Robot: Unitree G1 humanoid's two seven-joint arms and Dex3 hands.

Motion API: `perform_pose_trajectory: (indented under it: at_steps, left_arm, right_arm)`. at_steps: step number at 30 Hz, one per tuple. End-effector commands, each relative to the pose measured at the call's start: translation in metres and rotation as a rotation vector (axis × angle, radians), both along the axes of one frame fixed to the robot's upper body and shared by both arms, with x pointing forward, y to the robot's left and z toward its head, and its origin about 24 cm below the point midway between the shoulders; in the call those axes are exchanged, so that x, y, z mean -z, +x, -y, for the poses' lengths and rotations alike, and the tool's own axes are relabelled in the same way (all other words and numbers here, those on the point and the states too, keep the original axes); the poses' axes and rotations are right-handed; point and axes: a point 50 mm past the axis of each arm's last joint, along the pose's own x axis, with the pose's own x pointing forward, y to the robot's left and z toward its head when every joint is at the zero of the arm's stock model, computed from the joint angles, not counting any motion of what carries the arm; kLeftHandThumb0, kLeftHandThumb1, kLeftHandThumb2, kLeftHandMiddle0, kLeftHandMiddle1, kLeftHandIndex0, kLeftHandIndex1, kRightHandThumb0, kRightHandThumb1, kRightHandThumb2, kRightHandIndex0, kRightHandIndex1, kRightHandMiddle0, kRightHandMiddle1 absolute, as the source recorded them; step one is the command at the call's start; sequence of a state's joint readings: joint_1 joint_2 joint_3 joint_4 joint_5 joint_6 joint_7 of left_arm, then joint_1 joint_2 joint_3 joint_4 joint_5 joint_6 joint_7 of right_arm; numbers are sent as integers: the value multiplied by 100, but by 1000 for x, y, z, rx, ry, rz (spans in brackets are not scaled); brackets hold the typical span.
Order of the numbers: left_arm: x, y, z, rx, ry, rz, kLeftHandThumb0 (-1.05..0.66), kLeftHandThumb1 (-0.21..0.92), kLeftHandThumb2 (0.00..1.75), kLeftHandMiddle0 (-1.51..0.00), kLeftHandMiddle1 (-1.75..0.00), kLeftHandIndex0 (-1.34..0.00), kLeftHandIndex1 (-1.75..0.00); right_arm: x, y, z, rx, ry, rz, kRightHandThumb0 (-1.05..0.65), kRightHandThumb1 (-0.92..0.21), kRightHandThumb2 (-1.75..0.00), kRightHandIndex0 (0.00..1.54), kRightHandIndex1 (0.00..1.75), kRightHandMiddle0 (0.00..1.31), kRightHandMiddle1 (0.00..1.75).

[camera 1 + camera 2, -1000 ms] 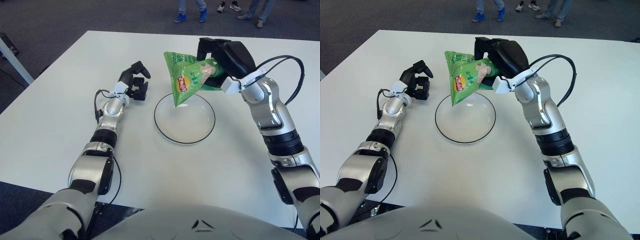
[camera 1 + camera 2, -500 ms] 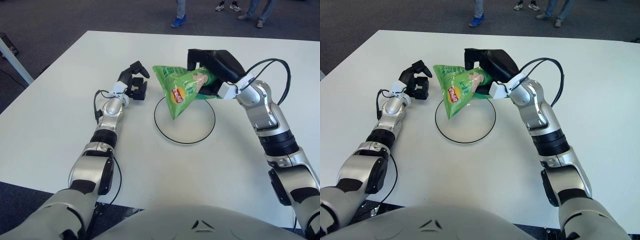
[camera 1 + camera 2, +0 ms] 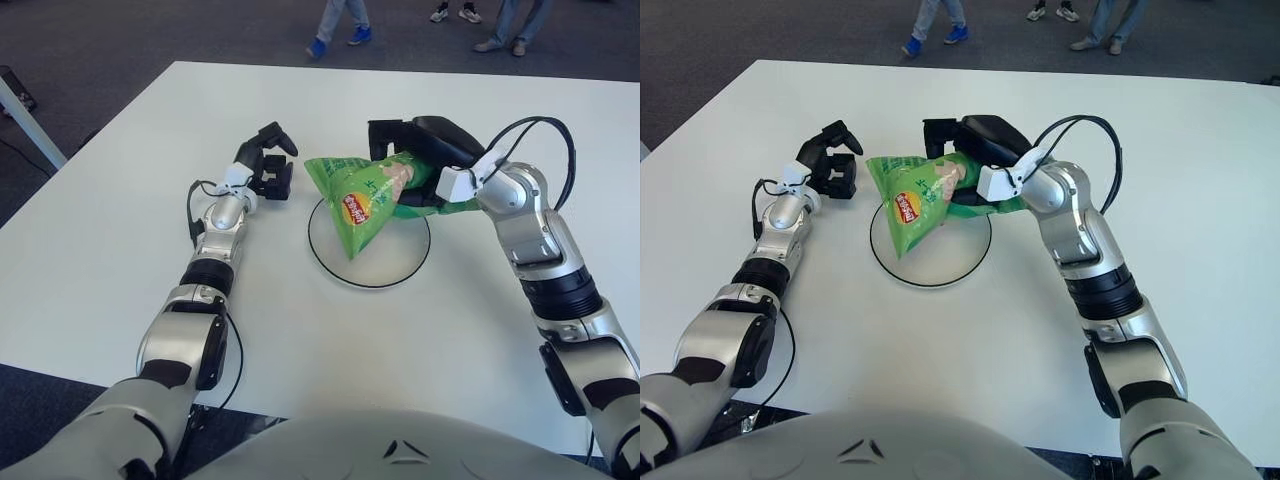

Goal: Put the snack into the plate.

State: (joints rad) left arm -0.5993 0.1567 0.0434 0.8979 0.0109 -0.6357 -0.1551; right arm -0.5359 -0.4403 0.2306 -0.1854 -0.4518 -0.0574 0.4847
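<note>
A green snack bag [image 3: 362, 198] hangs tilted over the clear round plate [image 3: 400, 270], its lower corner pointing down at the plate's left half. My right hand [image 3: 408, 160] is shut on the bag's upper right end, above the plate's far rim. Whether the bag's tip touches the plate I cannot tell. My left hand [image 3: 268, 165] shows left of the plate, its dark fingers curled and holding nothing.
The white table [image 3: 120, 200] stretches around the plate on all sides. Beyond its far edge stand people's legs and shoes [image 3: 330, 30] on dark carpet. A table leg [image 3: 25, 115] shows at the far left.
My right hand has lowered and carried the snack bag leftward, from above the plate's far rim down over its left half. The left hand has stayed in place.
</note>
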Motion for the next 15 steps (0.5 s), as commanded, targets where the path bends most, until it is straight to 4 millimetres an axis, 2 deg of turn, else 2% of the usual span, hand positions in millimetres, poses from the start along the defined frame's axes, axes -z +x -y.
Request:
perform_pose_trajectory:
  at_steps: [1,5,7,9,15]
  left_arm:
    - [39,-18,-1,-6,-21,-137,-46,38,123,-127,-175,-56,-175]
    - [39,-19,-1,-7,-20,-136,-46,39,123,-127,-175,-56,-175]
    - [39,-19,-1,-8,-20,-136,-46,39,123,-127,-175,-56,-175]
    - [38,-19,-1,-9,-20,-137,-46,39,123,-127,-175,-56,-175]
    - [38,-18,0,-7,-19,-141,-46,38,123,-127,-175,-56,-175]
  right_arm:
    - [2,-4,0,-22,-4,-23,0,4,-171,88,172,65,174]
    - [2,-5,0,-29,-12,-33,0,8,-174,90,174,71,168]
    - [3,-5,0,-34,-21,-40,-1,9,-171,91,174,79,154]
    - [4,-5,0,-41,-22,-47,-1,9,-168,90,175,83,148]
    - [7,-5,1,-74,-54,-97,-1,4,-161,86,175,83,142]
